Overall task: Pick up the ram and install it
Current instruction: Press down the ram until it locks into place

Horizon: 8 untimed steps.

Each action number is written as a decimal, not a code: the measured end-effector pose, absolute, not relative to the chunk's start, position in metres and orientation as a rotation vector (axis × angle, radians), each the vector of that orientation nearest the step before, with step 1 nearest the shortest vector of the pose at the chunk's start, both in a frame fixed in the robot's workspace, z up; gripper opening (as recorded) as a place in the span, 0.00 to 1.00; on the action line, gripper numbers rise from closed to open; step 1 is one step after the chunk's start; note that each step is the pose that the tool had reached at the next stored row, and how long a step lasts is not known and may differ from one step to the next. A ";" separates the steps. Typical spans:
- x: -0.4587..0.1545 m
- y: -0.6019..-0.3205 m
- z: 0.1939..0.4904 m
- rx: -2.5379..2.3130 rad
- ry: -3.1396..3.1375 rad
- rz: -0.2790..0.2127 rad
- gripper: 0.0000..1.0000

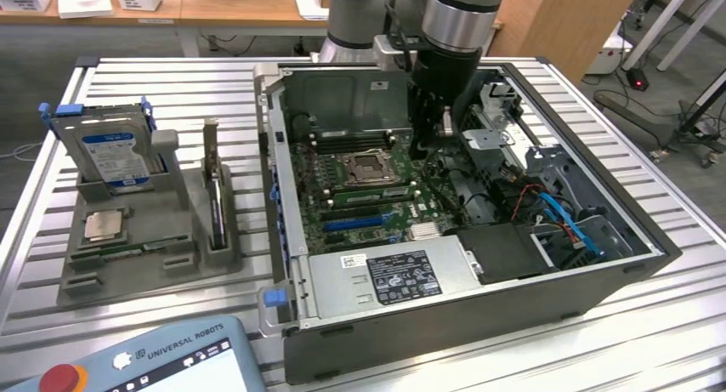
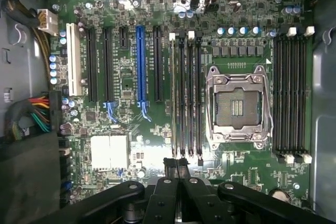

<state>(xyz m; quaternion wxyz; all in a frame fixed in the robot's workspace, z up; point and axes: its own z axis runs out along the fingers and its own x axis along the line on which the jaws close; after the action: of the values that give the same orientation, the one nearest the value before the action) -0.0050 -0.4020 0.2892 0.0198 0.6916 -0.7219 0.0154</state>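
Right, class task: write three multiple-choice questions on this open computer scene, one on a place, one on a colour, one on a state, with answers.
1. Where does the hard drive stand?
A on the wooden desk
B in the grey holder beside the computer case
C in a drawer

2. What colour is the round button on the control tablet?
A green
B red
C yellow

3. How is the gripper above the circuit board?
A shut
B wide open
C clamped on a cable

Answers:
1 B, it stands upright in the holder, at the exterior view's left of the case.
2 B, the button is plainly red.
3 A, its fingertips meet.
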 end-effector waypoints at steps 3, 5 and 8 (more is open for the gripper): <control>-0.005 -0.402 0.286 2.146 -2.239 0.048 0.10; -0.005 -0.402 0.284 2.146 -2.240 0.048 0.10; -0.005 -0.402 0.281 2.146 -2.239 0.048 0.10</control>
<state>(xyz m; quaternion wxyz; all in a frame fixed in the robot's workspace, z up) -0.0049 -0.4020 0.2806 0.0198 0.6916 -0.7218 0.0154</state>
